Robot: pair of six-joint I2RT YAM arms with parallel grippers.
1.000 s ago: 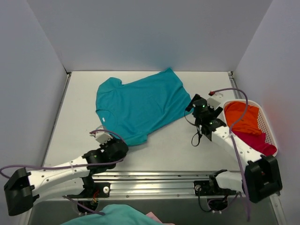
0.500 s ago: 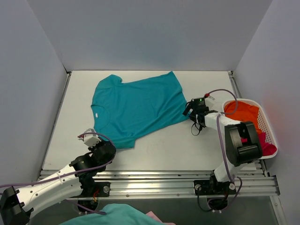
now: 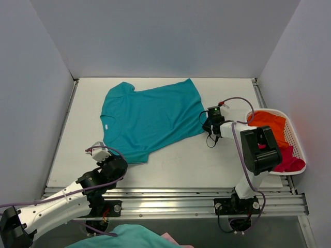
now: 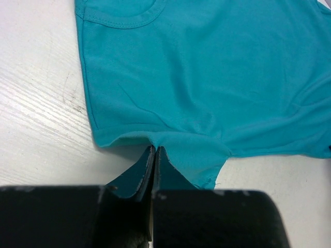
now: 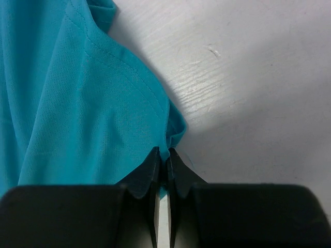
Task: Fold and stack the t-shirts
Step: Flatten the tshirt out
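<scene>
Left wrist view shows the left gripper (image 4: 154,151) clenched on the hem of one sleeve of the teal shirt (image 4: 207,77). Its two fingers are pressed together, and the cloth puckers toward their tips. In the right wrist view the right gripper (image 5: 165,154) is clenched too. It pinches a corner of the bottom hem, and the cloth curls up a little between the fingers.

I judge that the grippers hold two far-apart edges so that they can pull the shirt flat, or lift it for a first fold. No fold is made yet.

From above, the teal shirt lies spread on the table (image 3: 186,160), in the middle and a little to the left. Its collar points to the left wall and its hem points to the basket (image 3: 298,147). The cloth is thin and soft, mostly flat, with a few light wrinkles near the pinched places. The orange shirt (image 3: 269,126) and the magenta shirt (image 3: 287,161) wait crumpled in the basket at the right, so the task is only at its beginning.
</scene>
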